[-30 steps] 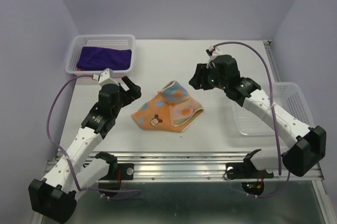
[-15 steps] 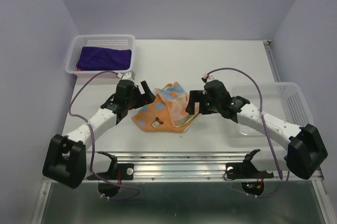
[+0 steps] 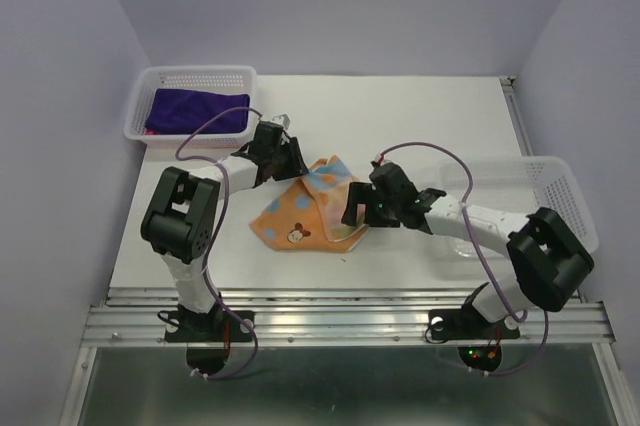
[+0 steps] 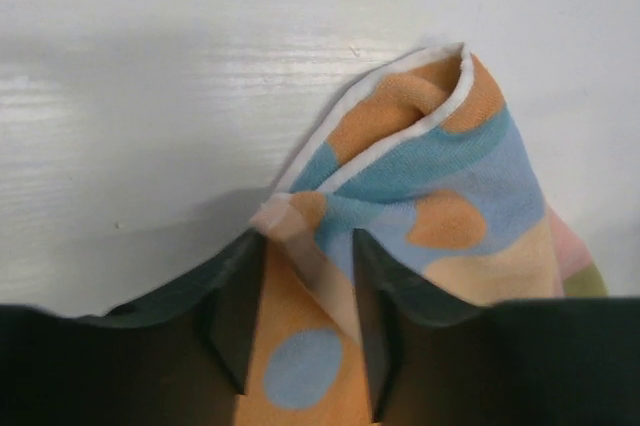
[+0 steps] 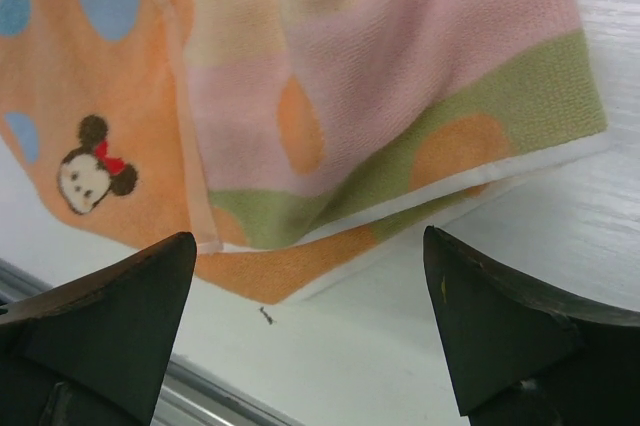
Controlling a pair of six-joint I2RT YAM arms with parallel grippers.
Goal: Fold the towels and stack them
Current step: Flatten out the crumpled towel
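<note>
An orange multicoloured patterned towel (image 3: 300, 214) lies loosely folded mid-table, a cartoon mouse face on its near layer. My left gripper (image 3: 291, 162) is at its far-left corner. In the left wrist view the dark fingers (image 4: 232, 321) straddle the hem of this towel (image 4: 440, 176), partly drawn in, with a raised fold of cloth in the gap and no pinch showing. My right gripper (image 3: 356, 209) stands wide open low at the towel's right edge, where the towel (image 5: 330, 96) lies just ahead of the spread fingertips (image 5: 110, 316). A dark purple towel (image 3: 196, 110) lies in the far-left basket.
A white mesh basket (image 3: 200, 74) holds the purple towel at the far left. A second white mesh basket (image 3: 565, 191) sits at the right edge behind my right arm. A metal rail (image 3: 340, 306) runs along the near table edge.
Both arms have come down and in from either side to the patterned towel. The left jaws have narrowed over its far corner; the right jaws are spread wide at its right edge.
</note>
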